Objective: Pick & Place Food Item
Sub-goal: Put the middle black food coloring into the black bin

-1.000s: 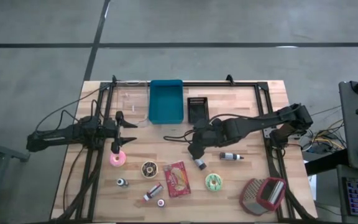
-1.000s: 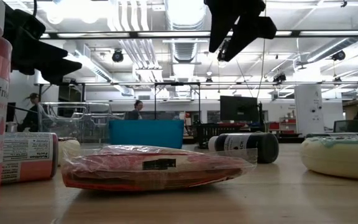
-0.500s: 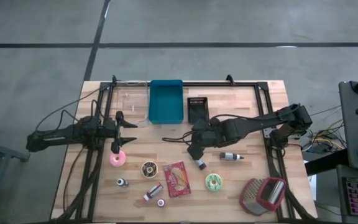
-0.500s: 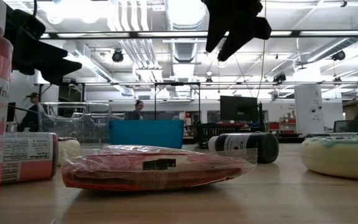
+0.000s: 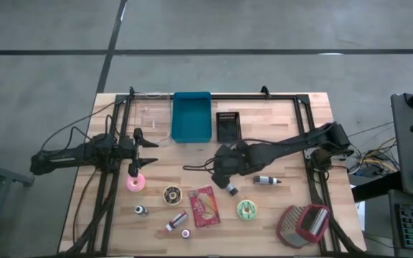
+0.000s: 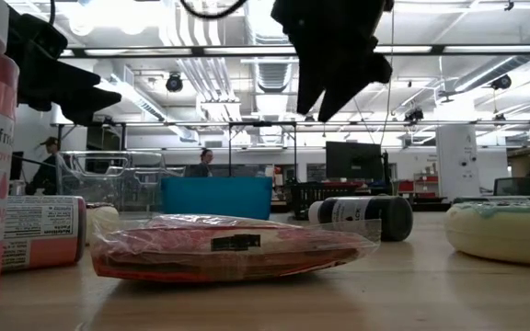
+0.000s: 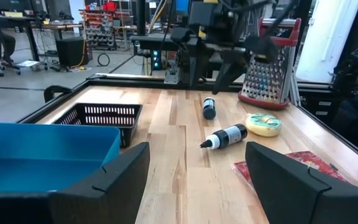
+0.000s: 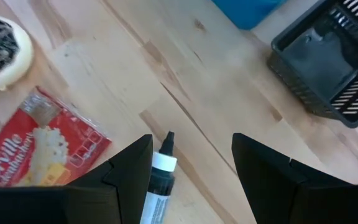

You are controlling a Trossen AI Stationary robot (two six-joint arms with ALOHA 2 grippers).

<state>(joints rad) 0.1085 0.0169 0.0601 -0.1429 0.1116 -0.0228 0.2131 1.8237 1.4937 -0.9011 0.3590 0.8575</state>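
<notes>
Spanning the floor, perhaps concrete [image 5: 264, 25], a wooden table [image 5: 292, 136].

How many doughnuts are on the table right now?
3. The pink doughnut lies below the left pincer, the chocolate doughnut sits left of the red popcorn packet, and the green doughnut sits right of it. None appear hidden.

2 dark jointed arms w/ black cables.
</notes>
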